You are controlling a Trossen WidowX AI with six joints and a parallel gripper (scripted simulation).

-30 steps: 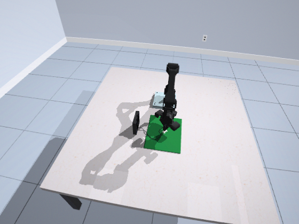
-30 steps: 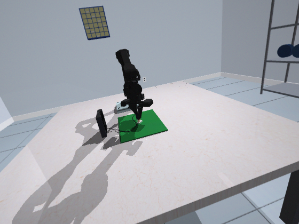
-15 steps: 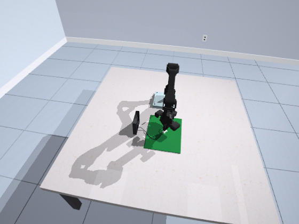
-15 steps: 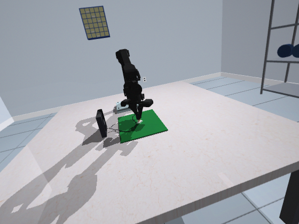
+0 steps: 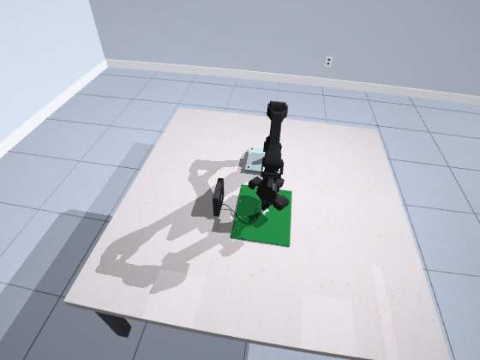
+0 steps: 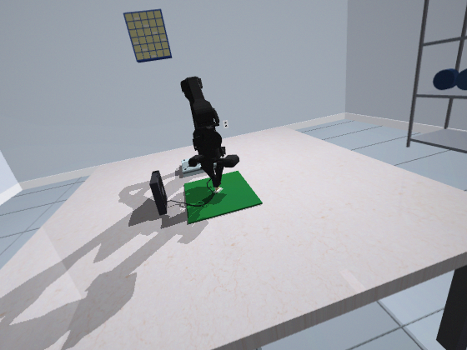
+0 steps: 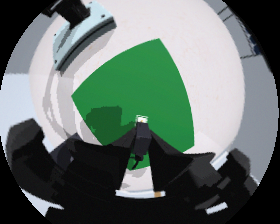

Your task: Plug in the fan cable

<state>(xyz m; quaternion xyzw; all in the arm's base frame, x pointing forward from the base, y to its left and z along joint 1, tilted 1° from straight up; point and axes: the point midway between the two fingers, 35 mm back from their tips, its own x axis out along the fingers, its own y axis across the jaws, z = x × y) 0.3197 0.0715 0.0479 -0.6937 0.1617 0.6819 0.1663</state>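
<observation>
Hand: the black parallel-jaw hand (image 6: 218, 186) is pointed steeply down over the flat green circuit board (image 5: 274, 229), its fingers pinched on the small black cable plug (image 6: 219, 189).
Plug: seen at the fingertips in the exterior and wrist views (image 7: 143, 120), low over the middle of the board; whether it touches the board cannot be told.
Header: the four-pin fan header is seen as a small white piece on the board; it is judged to lie directly under or just beside the plug.
Key relation: the coming move is judged to be a straight push down along the hand's near-vertical axis, so the plug must be held square above the pins.
Cable: a thin dark cable (image 5: 240, 219) is trailed from the plug across the board's left edge to the fan.
Fan: the black square fan (image 5: 219, 197) is stood on edge on the pale marbled counter (image 5: 334, 276), just left of the board.
Surroundings: a light blue base plate (image 5: 253, 153) is seen behind the board, under the arm.
Obstructions: nothing is seen between plug and board; slack cable is judged the only likely snag.
</observation>
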